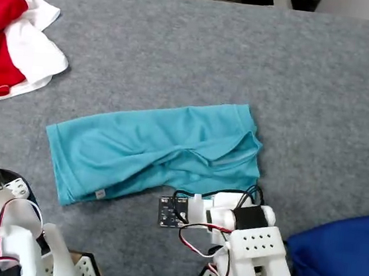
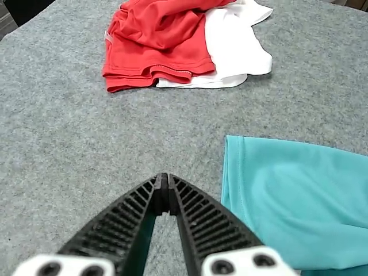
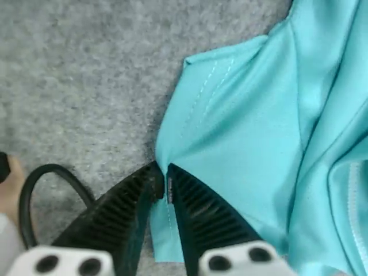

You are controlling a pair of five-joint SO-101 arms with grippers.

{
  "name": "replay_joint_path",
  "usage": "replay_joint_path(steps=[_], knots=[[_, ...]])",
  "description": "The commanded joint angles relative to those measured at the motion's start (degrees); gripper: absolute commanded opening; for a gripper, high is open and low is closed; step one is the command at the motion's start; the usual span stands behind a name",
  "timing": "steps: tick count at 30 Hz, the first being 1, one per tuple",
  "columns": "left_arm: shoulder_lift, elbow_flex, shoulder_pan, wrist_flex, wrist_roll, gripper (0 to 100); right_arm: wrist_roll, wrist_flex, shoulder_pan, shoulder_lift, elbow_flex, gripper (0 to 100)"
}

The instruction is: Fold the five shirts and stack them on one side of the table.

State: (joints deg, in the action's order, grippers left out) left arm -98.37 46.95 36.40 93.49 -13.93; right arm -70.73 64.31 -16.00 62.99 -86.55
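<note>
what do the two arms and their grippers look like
The left arm and right arm are white plastic with red, white and black wires; the right carries a black motor. The left gripper and right gripper have black, ribbed, tapering fingers.

The place is a robotics lab bench. A table (image 1: 324, 81) covered in grey felt carries the left arm (image 1: 19, 242) and the right arm (image 1: 258, 250). Both are white printed plastic with exposed wiring (image 1: 187, 235) and a bare circuit board (image 1: 171, 211). A teal shirt (image 1: 150, 151) lies partly folded and rumpled, one of the shirts to be folded.
</note>
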Motion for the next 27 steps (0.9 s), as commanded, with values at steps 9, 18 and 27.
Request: replay_joint_path(steps=[9, 18, 27], knots=[[1.2, -2.6, 0.4, -1.1, -0.1, 2, 0.8, 1.8, 1.5, 0.2, 15.3, 0.5], [1.2, -2.6, 0.4, -1.1, -0.1, 2, 0.5, -5.0, 0.4, -0.7, 24.5, 0.5], [1.2, -2.7, 0.4, -1.0, -0.1, 2, 0.5, -14.4, 0.7, -25.5, 36.7, 0.5]])
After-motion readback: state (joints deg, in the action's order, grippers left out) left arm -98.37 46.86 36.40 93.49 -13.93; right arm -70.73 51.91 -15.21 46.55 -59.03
